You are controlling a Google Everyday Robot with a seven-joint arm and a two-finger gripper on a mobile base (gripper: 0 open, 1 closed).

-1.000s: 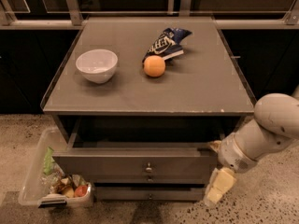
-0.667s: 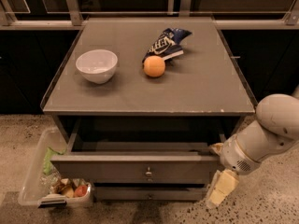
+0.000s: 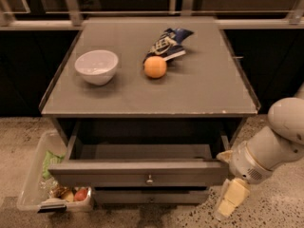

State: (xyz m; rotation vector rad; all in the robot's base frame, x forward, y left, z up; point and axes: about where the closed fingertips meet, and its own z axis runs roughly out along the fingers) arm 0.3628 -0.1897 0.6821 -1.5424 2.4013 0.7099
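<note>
— Speckled floor (image 3: pixel 280 208), dark cabinets along the far side, grey table (image 3: pixel 204 94) in the middle. What is listed on the top?

— Item one: white bowl (image 3: pixel 96 66), upright, on the left part. Item two: orange (image 3: pixel 155 66), near the middle. Item three: blue snack bag (image 3: pixel 167 42), lying flat just beyond the orange, its near end touching the fruit.

— And under the top?

— Item four: drawer (image 3: pixel 137 173), pulled partway out toward the near side. A small round knob (image 3: pixel 149 178) sits at the middle of its front panel.

— Record the arm.

— Item five: white arm (image 3: pixel 270 148), entering from the right edge. A bulky rounded joint sits far right. The forearm slants down and to the left, and the wrist ends at the right near corner of the drawer.

— The gripper?

— Item six: gripper (image 3: pixel 227 204), pale yellow, hanging from the wrist and pointing down at the floor, tilted a little to the left. Open or closed: open.

— Drawer against gripper?

— The drawer lies to the left of the gripper. The right end of the front panel is just beside the wrist and appears to touch it. The gripper hangs below and just right of that end, well apart from the knob.

— Anything on the floor?

— Item seven: clear plastic bin (image 3: pixel 29 189), left of the table, with mixed small things at its near end and something green further back.
</note>
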